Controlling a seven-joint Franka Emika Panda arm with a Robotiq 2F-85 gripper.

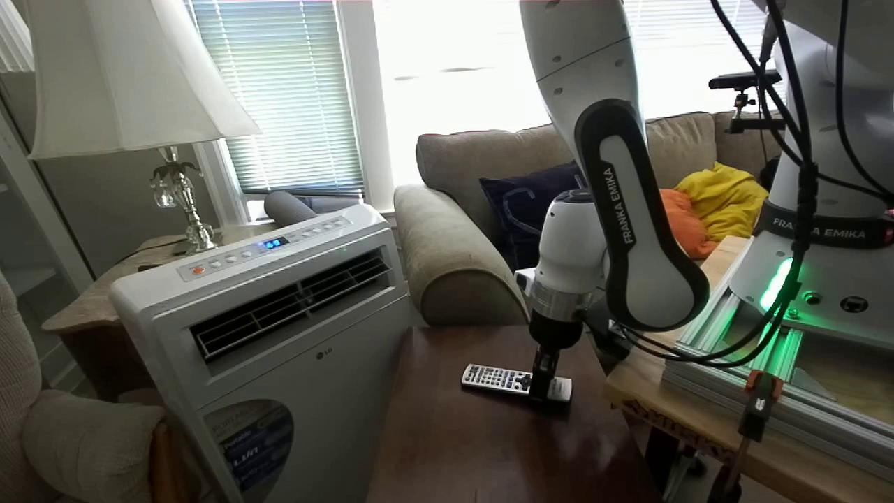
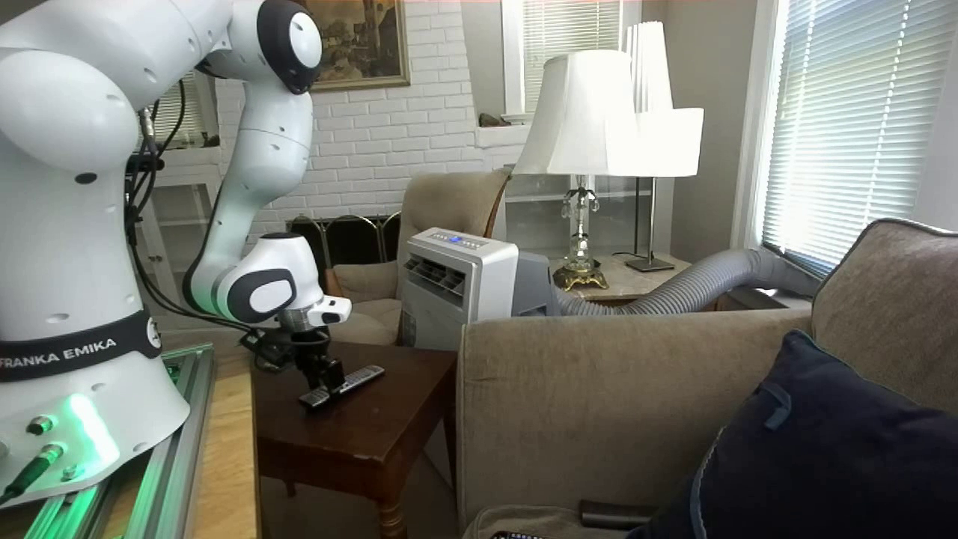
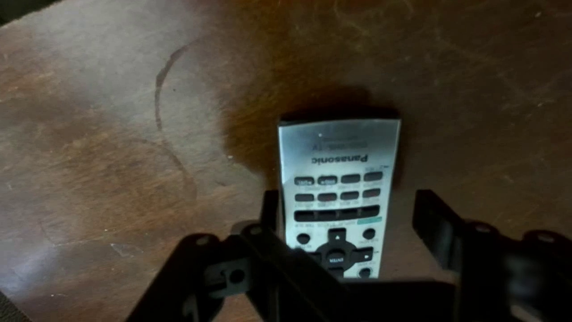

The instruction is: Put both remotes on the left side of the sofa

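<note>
silver remote (image 3: 339, 141): flat on the brown table (image 1: 447, 447), buttons up, its lettering upside down in the wrist view.
gripper (image 3: 348, 210): pointing down, jaws apart around the silver remote, unclenched; one of the fingers (image 3: 270, 210) just beside a long edge, the other across a visible gap.
second remote (image 2: 520, 535): seemingly on the seat of the sofa (image 2: 891, 292); only a strip with pale buttons shows at the lower edge of an exterior view.
sofa arm (image 1: 454, 258): padded, near the table.
navy cushion (image 2: 831, 449): on the sofa, near that arm.
orange cushion (image 1: 684, 227): beside the yellow cushion (image 1: 726, 202), on the sofa.
air conditioner (image 1: 335, 412): white, beside the table, display lit blue.
lamp (image 1: 126, 77): pale shade, behind the air conditioner.
</note>
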